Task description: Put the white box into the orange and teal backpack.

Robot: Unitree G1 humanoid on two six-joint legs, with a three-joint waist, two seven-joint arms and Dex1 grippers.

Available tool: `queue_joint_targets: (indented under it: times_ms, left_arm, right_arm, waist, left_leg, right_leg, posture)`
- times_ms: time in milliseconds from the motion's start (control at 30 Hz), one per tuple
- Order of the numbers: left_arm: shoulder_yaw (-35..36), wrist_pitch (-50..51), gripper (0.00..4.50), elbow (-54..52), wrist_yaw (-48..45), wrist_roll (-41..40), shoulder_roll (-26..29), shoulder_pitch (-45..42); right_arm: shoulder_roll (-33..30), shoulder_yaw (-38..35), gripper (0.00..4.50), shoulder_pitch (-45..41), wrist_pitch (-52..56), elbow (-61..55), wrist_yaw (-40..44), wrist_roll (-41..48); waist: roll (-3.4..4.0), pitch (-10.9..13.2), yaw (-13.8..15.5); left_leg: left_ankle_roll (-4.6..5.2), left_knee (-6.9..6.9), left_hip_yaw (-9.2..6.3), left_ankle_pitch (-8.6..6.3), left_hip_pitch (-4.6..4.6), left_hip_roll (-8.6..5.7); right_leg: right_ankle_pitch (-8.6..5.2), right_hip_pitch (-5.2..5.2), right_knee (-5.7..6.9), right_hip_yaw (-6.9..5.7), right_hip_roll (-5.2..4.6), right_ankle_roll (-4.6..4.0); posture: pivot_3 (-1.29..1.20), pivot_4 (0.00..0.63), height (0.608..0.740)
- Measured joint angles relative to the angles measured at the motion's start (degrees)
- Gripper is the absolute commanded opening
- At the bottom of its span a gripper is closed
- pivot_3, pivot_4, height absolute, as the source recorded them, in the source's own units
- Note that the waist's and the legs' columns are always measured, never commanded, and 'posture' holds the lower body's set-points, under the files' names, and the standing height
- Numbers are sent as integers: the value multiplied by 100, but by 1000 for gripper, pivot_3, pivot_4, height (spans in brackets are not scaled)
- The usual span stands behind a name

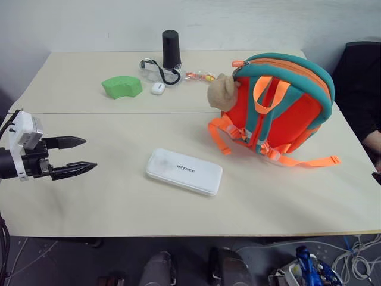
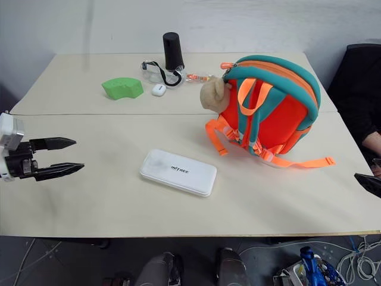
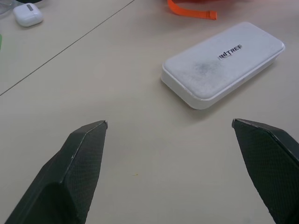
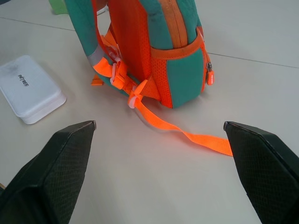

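Observation:
The white box [image 1: 184, 171] lies flat on the table [image 1: 119, 202], near its middle, grey lettering up. To its right the orange and teal backpack [image 1: 280, 107] stands upright, a tan plush bear [image 1: 222, 92] hanging at its left side and orange straps trailing onto the table. My left gripper [image 1: 89, 153] hovers open over the table's left edge, pointing toward the box with a wide bare stretch between them. In the right wrist view my right gripper [image 4: 159, 124] is open and empty, facing the backpack's side [image 4: 159, 51] across an orange strap [image 4: 187, 135].
At the back of the table stand a black cylinder [image 1: 171, 49], safety glasses [image 1: 156, 71], a green foam block [image 1: 122, 87], a small white pebble-like case [image 1: 158, 89] and a small orange item [image 1: 199, 76]. A person in dark clothes [image 1: 363, 89] sits at the right edge.

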Motion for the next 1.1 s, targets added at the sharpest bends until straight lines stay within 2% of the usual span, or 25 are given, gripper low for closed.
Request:
queue_joint_targets:
  times_ms: [500, 533, 600, 667, 800, 967, 1000, 1033, 1100]
  left_arm:
    - [-249, -56, 4500, 134, 175, 115, 0, -277]
    - [-307, -97, 4500, 221, 185, 147, -5, -363]
    - [-472, -235, 4107, 326, 212, 275, -41, -473]
    - [-717, -442, 3600, 490, 208, 433, -152, -644]
    - [-1485, -988, 2369, 913, 153, 944, -480, -1187]
    - [-2218, -1584, 816, 1439, 171, 1601, -903, -1872]
    - [-2368, -1739, 466, 1548, 204, 1763, -1020, -1987]
    - [-2537, -1890, 150, 1642, 202, 1919, -1127, -2048]
    - [-2776, -1970, 29, 1739, 196, 2070, -1373, -2132]
  right_arm:
    - [49, 41, 4491, 78, -115, -234, -80, -116]
    - [67, 45, 4317, 119, -106, -370, -93, -113]
    - [156, 147, 3921, 193, -92, -798, -97, -66]
    - [250, 371, 3259, 201, -70, -1220, -133, -5]
    - [475, 1316, 1876, 136, -99, -2241, -385, 43]
    - [577, 2735, 180, -289, -342, -2891, -682, -240]
    - [648, 3075, 0, -480, -415, -2940, -770, -357]
    - [740, 3509, 0, -734, -501, -2949, -892, -536]
    - [887, 4268, 0, -1171, -616, -2911, -1150, -948]
  waist:
    - [0, 0, 0]
    - [0, 0, 2]
    - [0, 0, 6]
    - [0, 0, 7]
    - [-5, 1, 14]
    - [-15, -3, 23]
    - [-20, -3, 19]
    - [-25, -4, 3]
    - [-29, -1, -7]
  left_leg:
    - [1, 0, 2, 2, 1, -1]
    - [1, 0, 3, 3, 2, -1]
    - [0, 0, 2, 3, 3, -1]
    - [2, 1, 4, 5, 4, -2]
    - [-3, 4, 4, 12, 5, -5]
    - [-1, 11, 10, 14, 3, -10]
    - [0, 15, 13, 15, 2, -10]
    - [1, 18, 18, 15, 3, -11]
    - [3, 22, 22, 15, 3, -11]
  right_leg:
    - [0, 0, 5, -1, 2, 0]
    - [0, 0, 5, -1, 3, 0]
    - [0, 0, 8, -1, 4, 0]
    - [1, 1, 10, 0, 4, 1]
    - [1, 2, 17, -1, 5, 2]
    - [2, 1, 18, -6, 15, 4]
    - [3, 0, 20, -11, 17, 5]
    - [3, 0, 24, -14, 17, 6]
    - [3, -4, 30, -16, 17, 7]
  posture:
    - [0, 150, 740]
    - [0, 150, 740]
    - [0, 150, 740]
    - [0, 150, 740]
    - [0, 150, 740]
    - [0, 150, 740]
    - [0, 150, 740]
    - [0, 150, 740]
    - [0, 150, 740]
